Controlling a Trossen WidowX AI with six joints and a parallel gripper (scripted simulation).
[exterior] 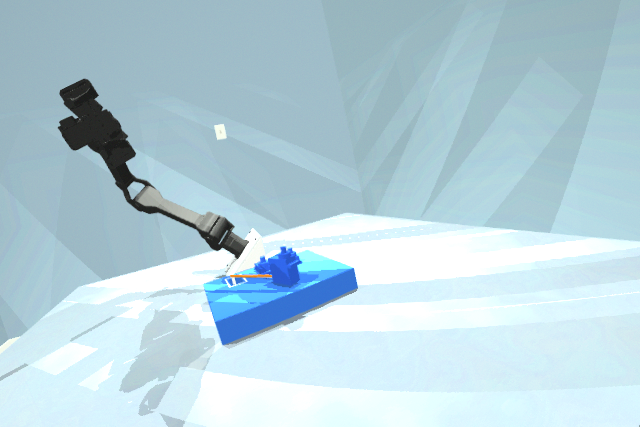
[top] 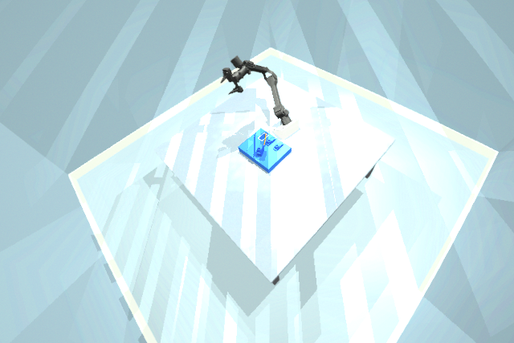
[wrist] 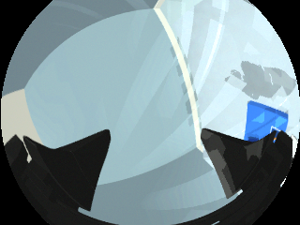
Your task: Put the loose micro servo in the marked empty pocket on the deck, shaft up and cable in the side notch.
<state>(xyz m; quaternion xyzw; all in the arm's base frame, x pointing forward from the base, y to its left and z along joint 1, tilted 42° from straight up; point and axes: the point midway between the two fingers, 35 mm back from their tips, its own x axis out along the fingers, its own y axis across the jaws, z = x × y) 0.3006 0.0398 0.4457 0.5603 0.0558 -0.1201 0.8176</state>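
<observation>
The blue deck [top: 271,161] [exterior: 325,285] [wrist: 255,117] sits on the table. A white outline [exterior: 238,284] marks the pocket near one corner. The loose servo [top: 259,151] [exterior: 285,271] is a blue block standing upright on top of the deck, away from the outline, with small knobs on top. Its thin orange cable [top: 265,138] [exterior: 251,275] runs to the outlined pocket. The gripper [top: 226,87] [wrist: 156,130] is open and empty, raised high and well off to the side of the deck. In the exterior view its fingers are hard to make out.
Other small blue servo shapes [top: 278,147] [exterior: 262,264] stand on the deck close to the loose servo. The arm's white base [top: 286,128] [exterior: 251,255] is right behind the deck. The arm's shadow falls on the table beside the deck.
</observation>
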